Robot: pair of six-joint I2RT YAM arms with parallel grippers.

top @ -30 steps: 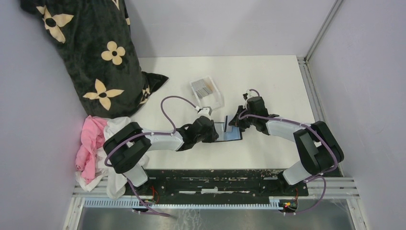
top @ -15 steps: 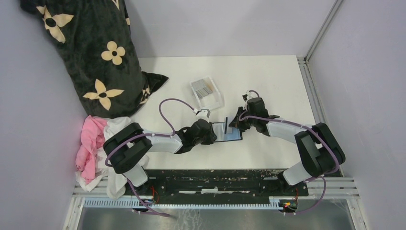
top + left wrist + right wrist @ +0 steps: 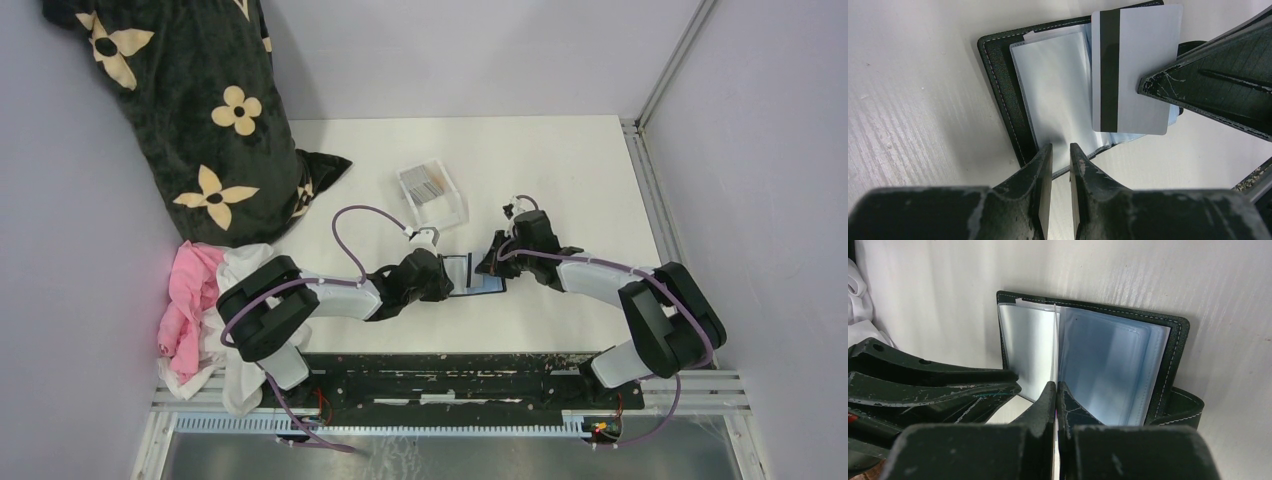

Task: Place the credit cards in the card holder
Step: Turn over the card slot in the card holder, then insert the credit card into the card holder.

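Observation:
The black card holder [image 3: 480,277] lies open on the white table between my two grippers. In the left wrist view its stitched black edge [image 3: 1003,95] frames clear sleeves [image 3: 1053,90]. My right gripper [image 3: 492,260] is shut on a grey credit card with a black stripe [image 3: 1133,65], held on edge over the holder's middle. The right wrist view shows that card edge-on [image 3: 1055,340] between the shut fingertips [image 3: 1048,395]. My left gripper [image 3: 1060,147] rests at the holder's left edge, jaws almost together with nothing between them. More credit cards [image 3: 428,183] lie in the tray.
A clear plastic tray [image 3: 447,210] stands just behind the holder. A black flowered cushion [image 3: 190,110] fills the back left corner. Pink and white cloth [image 3: 200,300] lies at the left near edge, by the left arm's base.
My right gripper has moved slightly nearer with the card, towards the open holder. The left gripper has shifted only a little at the holder's edge.

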